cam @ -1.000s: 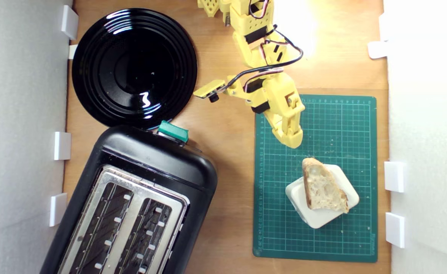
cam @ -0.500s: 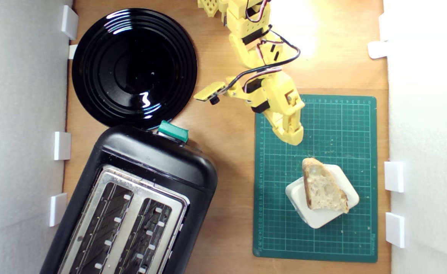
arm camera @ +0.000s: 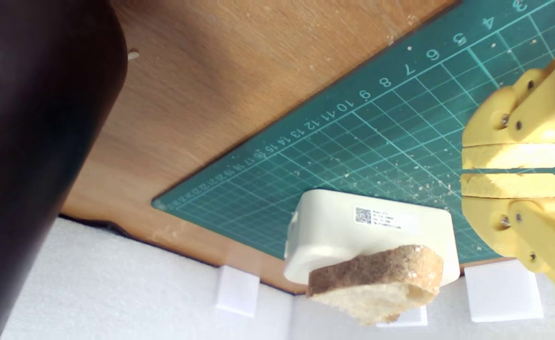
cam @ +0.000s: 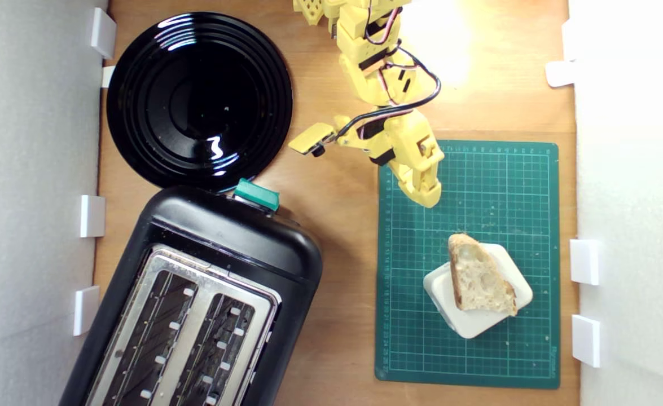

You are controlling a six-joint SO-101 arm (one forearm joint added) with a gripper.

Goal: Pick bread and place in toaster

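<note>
Empty and nearly closed, the yellow hand point(cam: 428, 198) hovered over the green cutting mat point(cam: 512, 186), apart from the bread point(cam: 479, 277) lying atop a white block point(cam: 481, 321).

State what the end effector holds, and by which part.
Nothing. The end effector is shut on air; the bread lies untouched on the white block.

Lighting, as we record it: bright and even; a blown-out glare patch on the wooden table point(cam: 449, 39) behind the arm; white highlights on the black plate point(cam: 198, 101); soft shadows. Exterior view sharp; wrist view blurs the near toaster point(arm camera: 31, 151)
</note>
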